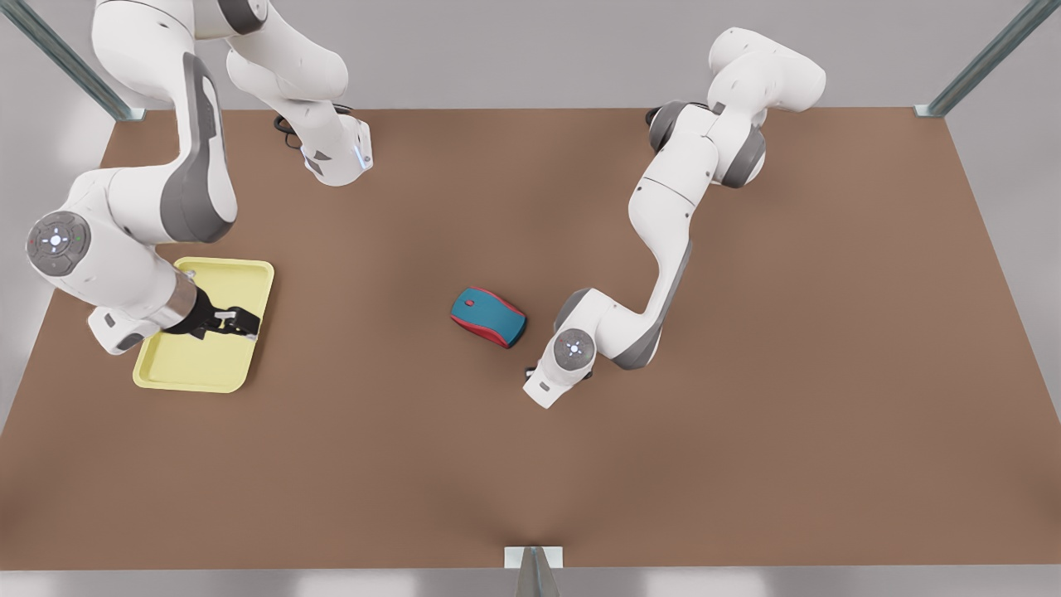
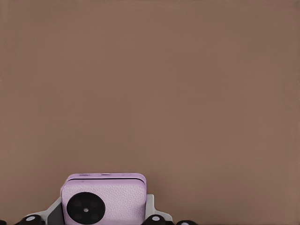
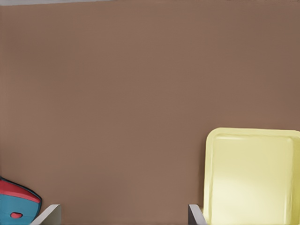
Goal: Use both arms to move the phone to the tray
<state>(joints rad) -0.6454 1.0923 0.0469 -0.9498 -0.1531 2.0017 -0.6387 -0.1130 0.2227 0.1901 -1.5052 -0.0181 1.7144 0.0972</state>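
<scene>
The pale pink phone (image 2: 104, 199), one dark circle showing on its face, sits between the fingers of my left gripper (image 2: 103, 213), which is shut on it. That arm is on the front view's right, its hand (image 1: 547, 383) low, just right of the mouse, covering gripper and phone. The pale yellow tray (image 1: 191, 365) lies on the front view's left. My right gripper (image 1: 236, 322) is raised and lines up with the tray's right part. It is open (image 3: 120, 216), with bare table between its fingers (image 3: 47, 214) and the tray (image 3: 253, 178) beside one finger.
A teal-and-red computer mouse (image 1: 489, 317) lies mid-table between the arms, with its edge (image 3: 16, 204) near the right gripper's other finger. The brown table (image 1: 746, 414) spreads wide toward the near edge and the front view's right. Metal frame posts stand at the corners.
</scene>
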